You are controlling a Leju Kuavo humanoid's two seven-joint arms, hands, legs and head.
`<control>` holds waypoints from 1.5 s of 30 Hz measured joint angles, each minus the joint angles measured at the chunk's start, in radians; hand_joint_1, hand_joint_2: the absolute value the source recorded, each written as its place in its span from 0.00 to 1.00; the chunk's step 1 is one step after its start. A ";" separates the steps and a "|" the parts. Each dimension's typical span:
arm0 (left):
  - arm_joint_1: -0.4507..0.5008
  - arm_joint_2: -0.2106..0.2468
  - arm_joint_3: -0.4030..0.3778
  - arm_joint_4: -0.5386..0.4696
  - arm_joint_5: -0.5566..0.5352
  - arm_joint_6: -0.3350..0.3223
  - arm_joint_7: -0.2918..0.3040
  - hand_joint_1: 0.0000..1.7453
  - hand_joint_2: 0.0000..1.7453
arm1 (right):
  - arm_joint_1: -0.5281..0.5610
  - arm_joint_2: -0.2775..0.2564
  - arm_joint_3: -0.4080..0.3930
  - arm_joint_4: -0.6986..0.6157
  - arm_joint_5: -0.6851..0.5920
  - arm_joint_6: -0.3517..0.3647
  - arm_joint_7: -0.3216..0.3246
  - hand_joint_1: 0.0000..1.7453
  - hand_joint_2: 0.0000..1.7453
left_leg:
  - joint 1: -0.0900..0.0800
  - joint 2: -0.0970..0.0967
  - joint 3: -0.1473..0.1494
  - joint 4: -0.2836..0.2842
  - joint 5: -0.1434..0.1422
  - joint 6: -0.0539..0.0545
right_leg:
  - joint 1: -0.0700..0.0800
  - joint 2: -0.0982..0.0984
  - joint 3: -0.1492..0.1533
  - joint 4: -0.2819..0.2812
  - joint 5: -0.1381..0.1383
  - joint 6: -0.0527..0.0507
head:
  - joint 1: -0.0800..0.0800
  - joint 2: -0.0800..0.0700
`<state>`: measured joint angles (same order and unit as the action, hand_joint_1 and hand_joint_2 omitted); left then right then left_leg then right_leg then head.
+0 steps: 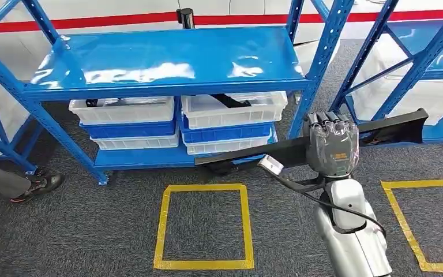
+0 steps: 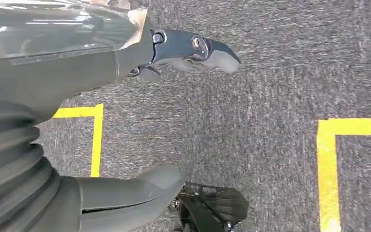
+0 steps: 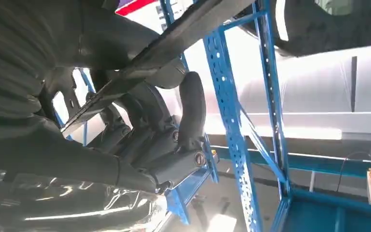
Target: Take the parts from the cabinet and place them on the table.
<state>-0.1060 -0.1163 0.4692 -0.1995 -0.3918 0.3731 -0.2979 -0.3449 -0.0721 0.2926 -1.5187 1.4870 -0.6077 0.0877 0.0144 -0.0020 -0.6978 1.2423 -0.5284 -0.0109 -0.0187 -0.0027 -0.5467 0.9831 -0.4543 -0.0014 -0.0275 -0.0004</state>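
Head view, landmark = blue shelving rack. The right robot hand is raised in front of the rack's right front post, fingers wrapped over a long black part, which it grasps near mid-length. The part lies roughly level, slightly tilted: one end reaches twd the rack's lower shelf, the other extends past the post twd the neighbouring blue rack. In the right wrist view, the right robot hand's dark fingers curl under the same black part, w/ blue rack posts behind.

On the rack's lower shelf: white bins stacked on blue bins, two stacks side by side; a dark item sticks out of the right top bin, kind can't be told. Rack's top shelf is glossy, w/ a small black object at its back edge.

Floor in front of the rack: grey carpet w/ a yellow tape square; a second yellow tape outline lies to the right of it. A person's shoe and trouser leg stand beside the rack's left front foot.

Left wrist view: the left robot hand hangs over the carpet, thumb and fingers apart, released, nothing in it.
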 joint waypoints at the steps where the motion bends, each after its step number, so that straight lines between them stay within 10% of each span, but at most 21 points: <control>1: 0.000 0.000 0.000 0.000 0.000 0.000 0.000 0.00 1.00 | 0.000 0.000 0.000 0.000 0.000 0.000 0.000 0.93 1.00 | 0.000 0.000 0.052 -0.087 0.039 0.004 | 0.000 0.000 0.000 0.001 0.000 0.000 | 0.000 0.000; 3: -0.003 0.002 0.001 0.000 0.000 0.000 -0.001 0.00 1.00 | -0.002 0.001 0.000 0.000 0.000 0.000 0.000 0.93 1.00 | -0.002 -0.003 0.137 -0.232 0.066 0.017 | 0.004 0.001 -0.001 0.003 0.002 0.006 | 0.001 0.000; 8: -0.002 0.000 0.002 0.000 0.000 0.002 -0.002 0.00 1.00 | -0.003 0.005 0.000 0.000 0.000 0.000 0.000 0.93 1.00 | -0.002 0.003 0.126 -0.251 0.088 0.050 | 0.011 0.000 -0.026 0.014 0.003 0.031 | 0.001 0.000; 13: -0.004 0.000 0.002 0.000 -0.002 0.002 -0.001 0.00 1.00 | -0.003 0.004 -0.002 0.005 0.000 0.000 0.004 0.93 1.00 | -0.007 0.005 0.102 -0.251 0.105 0.066 | 0.004 0.002 -0.162 0.324 -0.137 0.020 | 0.008 0.000; 15: -0.003 -0.002 0.003 0.000 -0.002 0.003 0.000 0.00 1.00 | -0.003 0.004 -0.002 0.007 0.000 -0.001 0.005 0.93 1.00 | -0.006 0.004 0.094 -0.249 0.110 0.060 | -0.002 0.002 -0.125 0.271 -0.109 0.041 | 0.008 0.000; 18: -0.003 -0.002 0.003 0.000 -0.002 0.005 0.000 0.00 1.00 | -0.006 0.004 -0.002 0.007 0.000 -0.001 0.006 0.93 1.00 | -0.006 0.004 0.087 -0.235 0.111 0.047 | -0.015 -0.002 0.009 0.022 -0.043 0.064 | 0.010 0.000; 20: -0.005 -0.001 0.005 0.000 -0.002 0.006 -0.002 0.00 1.00 | -0.006 0.005 0.000 0.007 0.000 -0.003 0.006 0.93 1.00 | -0.014 0.004 0.076 -0.229 0.112 0.034 | -0.005 0.006 0.008 0.021 -0.034 0.046 | 0.007 0.000; 22: -0.003 -0.001 0.006 0.000 -0.002 0.006 -0.002 0.00 1.00 | -0.005 0.004 -0.001 0.008 0.000 -0.003 0.006 0.93 1.00 | -0.011 0.003 0.072 -0.228 0.117 0.066 | -0.008 0.006 0.006 0.021 -0.029 0.039 | 0.008 0.000; 26: -0.003 -0.002 0.007 0.000 -0.002 0.006 -0.003 0.00 1.00 | -0.007 0.004 0.000 0.008 0.000 -0.003 0.006 0.93 1.00 | -0.009 0.002 0.073 -0.236 0.126 0.072 | -0.002 0.006 0.002 0.021 -0.023 0.029 | 0.008 0.000; 36: -0.003 -0.001 0.011 0.000 -0.004 0.005 -0.006 0.00 1.00 | -0.007 0.003 0.000 0.008 0.000 -0.002 0.012 0.93 1.00 | -0.003 0.002 0.071 -0.243 0.134 0.029 | 0.007 0.006 -0.005 0.023 -0.021 0.024 | 0.008 0.000; 45: -0.003 -0.001 0.018 0.000 -0.003 0.005 -0.010 0.00 1.00 | -0.012 0.002 -0.008 0.008 0.000 -0.001 0.013 0.93 1.00 | -0.011 0.000 0.067 -0.241 0.133 0.025 | 0.003 0.005 -0.009 0.022 -0.021 0.025 | 0.008 0.000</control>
<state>-0.1087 -0.1175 0.4875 -0.1999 -0.3952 0.3784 -0.3075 -0.3564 -0.0698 0.2842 -1.5103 1.4870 -0.6088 0.1003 0.0036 -0.0022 -0.6311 1.0016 -0.3958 0.0140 -0.0154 0.0021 -0.5555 1.0056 -0.4750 0.0239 -0.0191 -0.0004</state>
